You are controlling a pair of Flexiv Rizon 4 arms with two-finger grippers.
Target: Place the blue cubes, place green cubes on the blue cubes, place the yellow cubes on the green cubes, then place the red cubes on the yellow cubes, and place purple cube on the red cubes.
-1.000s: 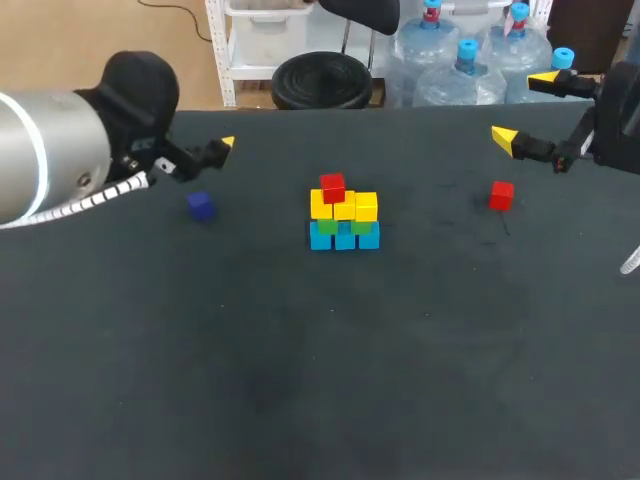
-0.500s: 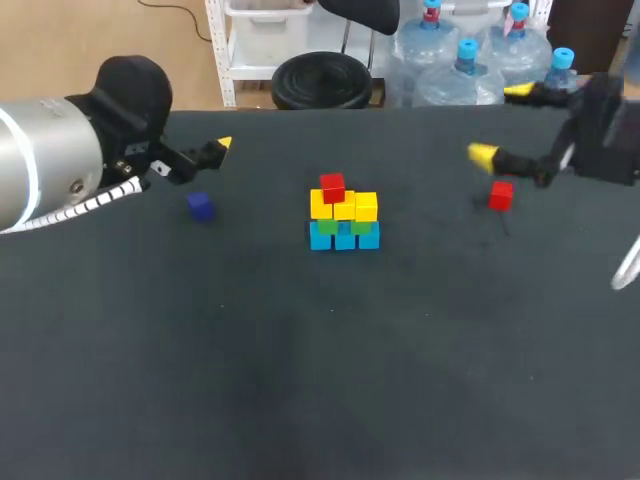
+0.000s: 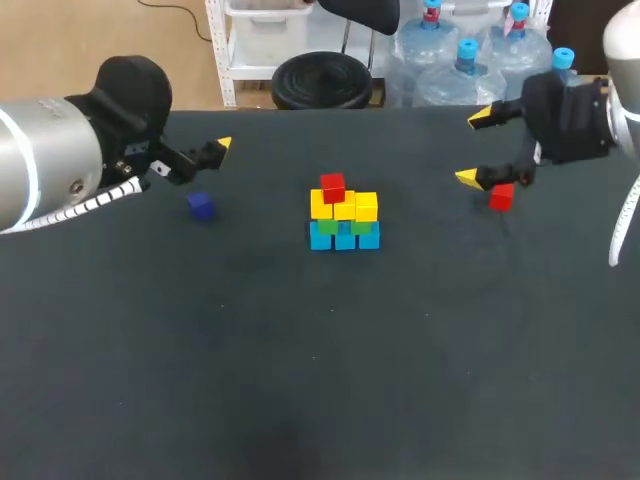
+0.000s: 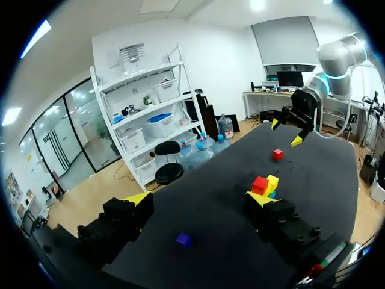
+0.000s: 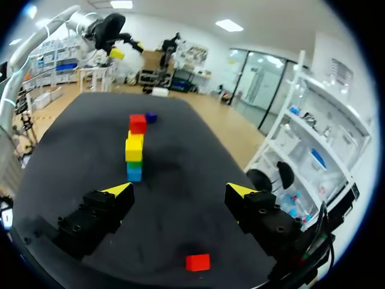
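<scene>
Red is the colour in hand. The loose red cube (image 3: 501, 196) lies on the black table (image 3: 300, 380) under the right gripper (image 5: 179, 190), whose fingers stand wide apart and hold nothing. From the wrist, the cube sits in the gap between the two fingers. It is back toward the palm, behind the yellow tips and not level with them. Whether the tips are down at cube height I cannot tell.

Well ahead of the fingers stands the stack (image 3: 344, 222). It has blue cubes (image 3: 344, 237) at the bottom, green cubes (image 3: 327, 227) on them and yellow cubes (image 3: 344, 207) above. One placed red cube (image 3: 332, 187) sits on one end of the yellow row.

The step, as I judge it, is picking up the loose red cube. To do it well, draw the gripper back until the tips are level with the cube and centre the cube in the gap. Square the fingers to two opposite faces, then descend far enough to catch the middle of the sides before closing. A grip on a corner would likely twist the cube and spoil its seating beside the placed red one.

The left gripper (image 4: 199, 200) is likewise spread wide and empty. The purple cube (image 4: 184, 239) lies on the table between its fingers, nearer the wrist than the tips.
</scene>
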